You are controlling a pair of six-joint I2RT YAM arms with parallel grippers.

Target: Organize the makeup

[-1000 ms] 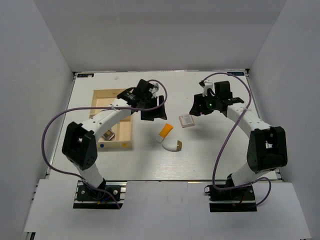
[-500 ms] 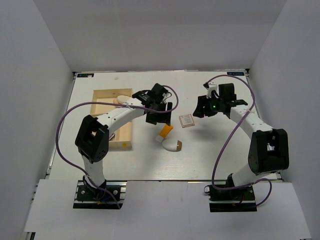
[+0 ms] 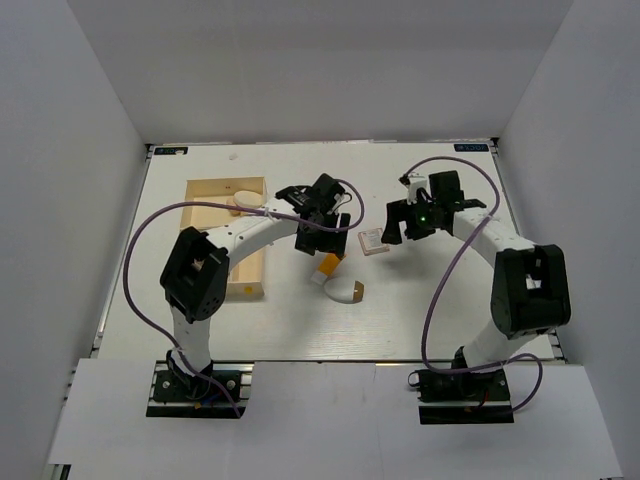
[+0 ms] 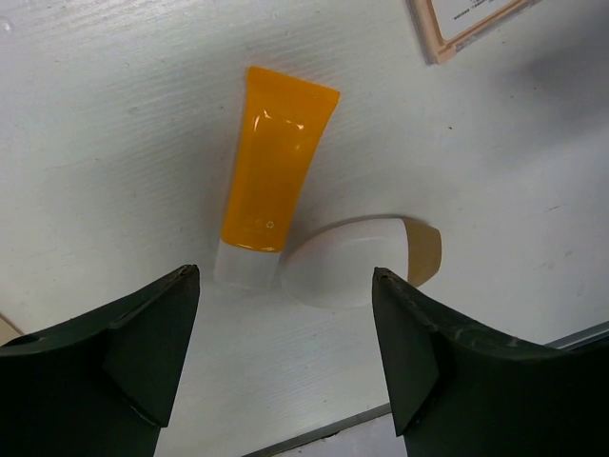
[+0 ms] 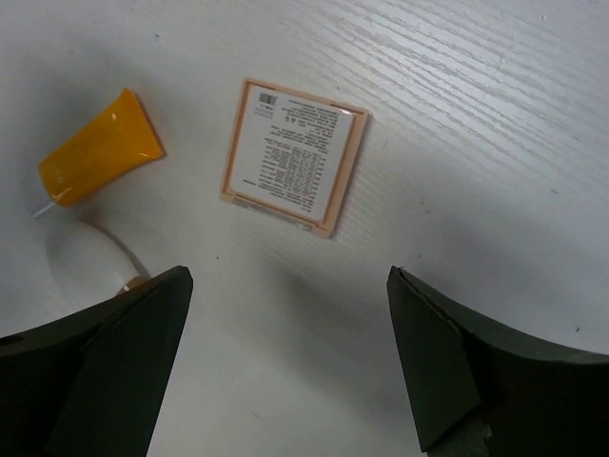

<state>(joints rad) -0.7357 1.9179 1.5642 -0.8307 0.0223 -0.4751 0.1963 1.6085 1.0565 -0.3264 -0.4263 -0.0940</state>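
Observation:
The orange tube with white cap (image 3: 330, 265) lies mid-table, and also shows in the left wrist view (image 4: 276, 167) and the right wrist view (image 5: 100, 162). The round cream puff (image 3: 347, 291) touches its cap end (image 4: 357, 259). The square compact (image 3: 371, 241) lies label-up to the right (image 5: 295, 157). My left gripper (image 3: 322, 245) hangs open and empty just above the tube's cap and the puff (image 4: 285, 274). My right gripper (image 3: 393, 230) is open and empty above the table, next to the compact (image 5: 290, 276). A pale oval sponge (image 3: 244, 201) lies in the tray.
The pale wooden divided tray (image 3: 245, 292) stands at the left, partly under my left arm. White walls close in the table at the back and both sides. The table's near edge shows in the left wrist view (image 4: 314, 438).
My left gripper has come down, closer to the tube and puff. My right gripper has shifted a little left and nearer, towards the compact. Both stayed open.

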